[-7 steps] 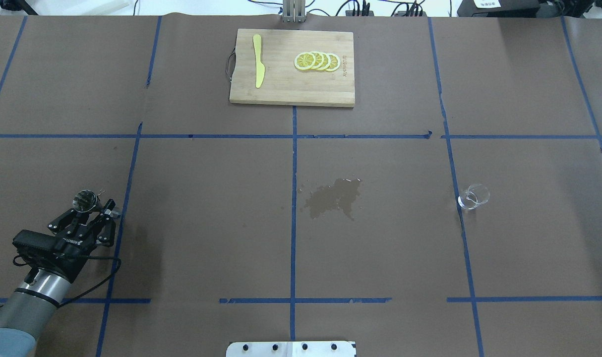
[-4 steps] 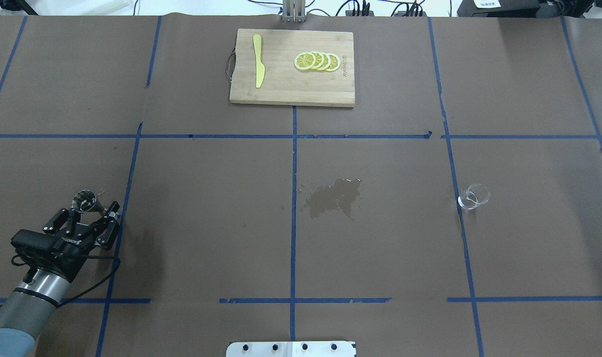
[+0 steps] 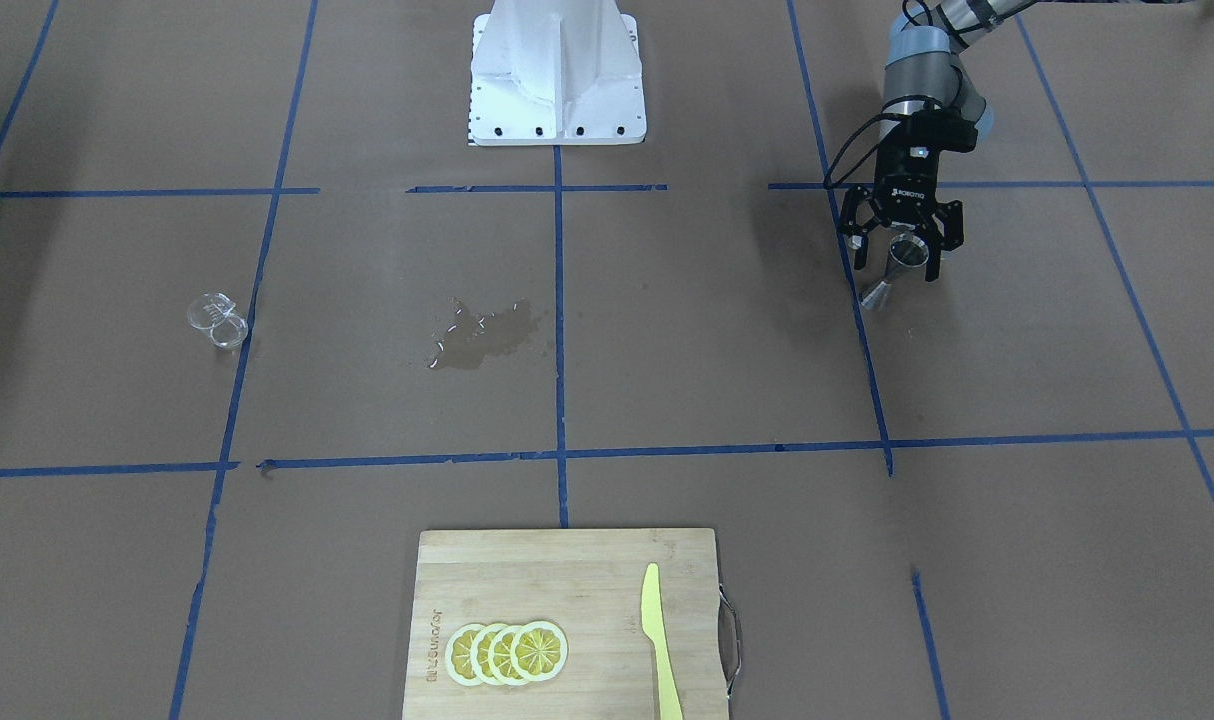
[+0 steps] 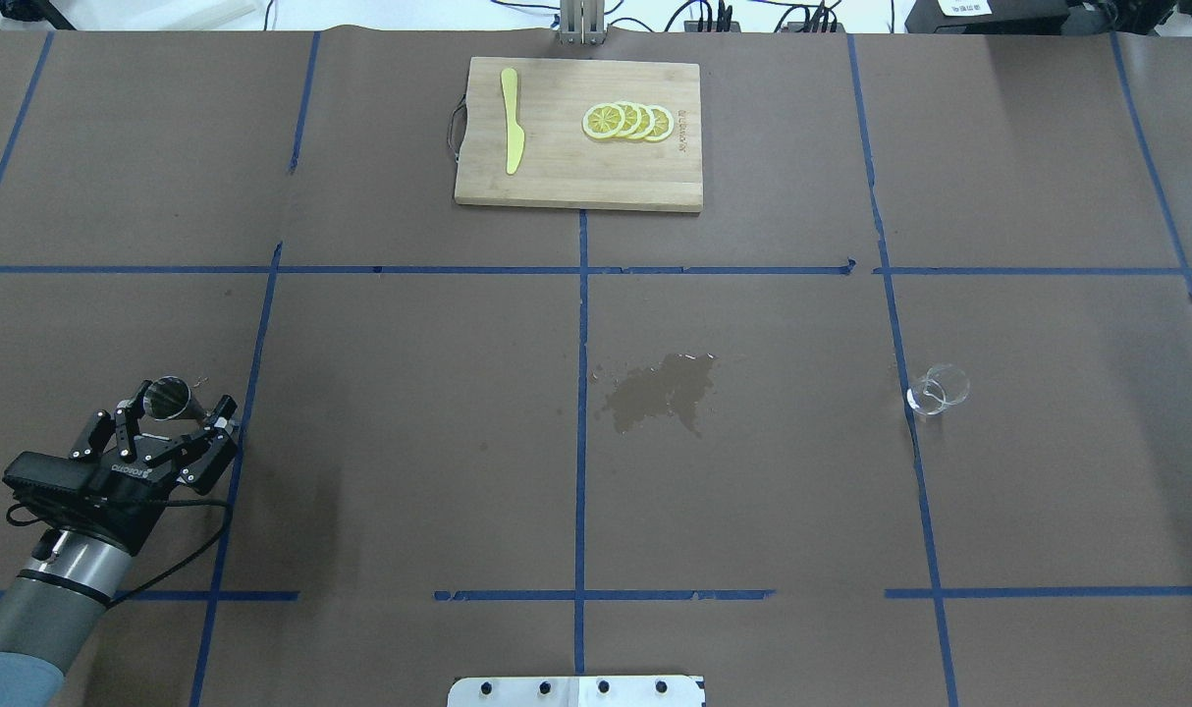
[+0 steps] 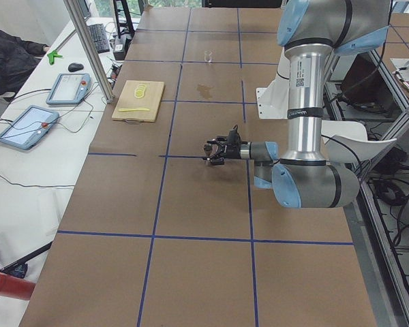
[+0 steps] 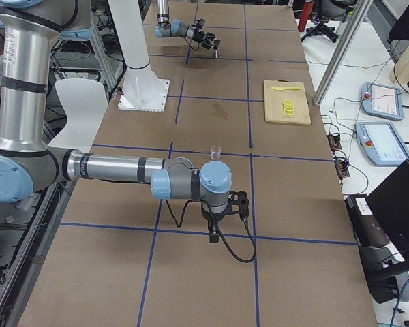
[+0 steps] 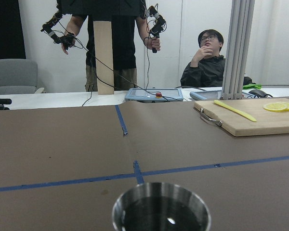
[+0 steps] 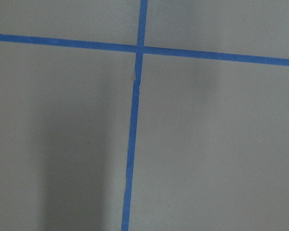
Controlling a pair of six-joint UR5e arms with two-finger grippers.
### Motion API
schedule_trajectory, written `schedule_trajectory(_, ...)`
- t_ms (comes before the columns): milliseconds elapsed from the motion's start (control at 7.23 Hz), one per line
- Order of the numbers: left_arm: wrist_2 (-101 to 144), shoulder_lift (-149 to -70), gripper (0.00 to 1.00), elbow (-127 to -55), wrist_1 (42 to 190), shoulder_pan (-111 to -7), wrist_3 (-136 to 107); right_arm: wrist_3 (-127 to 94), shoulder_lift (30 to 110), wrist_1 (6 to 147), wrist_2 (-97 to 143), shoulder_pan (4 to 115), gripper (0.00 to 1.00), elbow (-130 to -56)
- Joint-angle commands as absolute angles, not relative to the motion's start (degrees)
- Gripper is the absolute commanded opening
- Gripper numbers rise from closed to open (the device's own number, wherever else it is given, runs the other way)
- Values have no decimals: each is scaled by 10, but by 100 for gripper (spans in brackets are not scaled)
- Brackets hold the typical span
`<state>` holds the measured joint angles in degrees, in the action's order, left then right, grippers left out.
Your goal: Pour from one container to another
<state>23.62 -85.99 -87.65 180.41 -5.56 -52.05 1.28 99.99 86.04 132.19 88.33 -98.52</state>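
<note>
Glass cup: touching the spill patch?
Apart. The overhead view shows the glass cup right of the spill patch, with bare paper and a blue tape line between them.

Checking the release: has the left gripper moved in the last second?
Yes: the left gripper rose slightly; the jigger stayed put.

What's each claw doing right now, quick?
Left claw: open around the steel jigger, not gripping it.
Right claw: open and empty, idle above the table.

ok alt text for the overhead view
The open left gripper flanks the steel jigger at far left; the clear glass cup sits far right, a wet spill between them, a cutting board with lemon slices beyond.
</note>
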Motion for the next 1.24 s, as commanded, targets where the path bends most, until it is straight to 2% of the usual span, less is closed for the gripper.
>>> schedule_trajectory(0, 216, -858, 100, -900, 1809, -56, -519, 12, 998, 860, 1322, 883, 100, -985)
schedule_trajectory(553, 190, -858, 100, -922, 1983, -57, -326, 11, 995, 860, 1322, 883, 100, -984)
schedule_trajectory(1106, 333, -812, 99, -966, 1985, -92, -271, 12, 992, 860, 1320, 883, 100, -984)
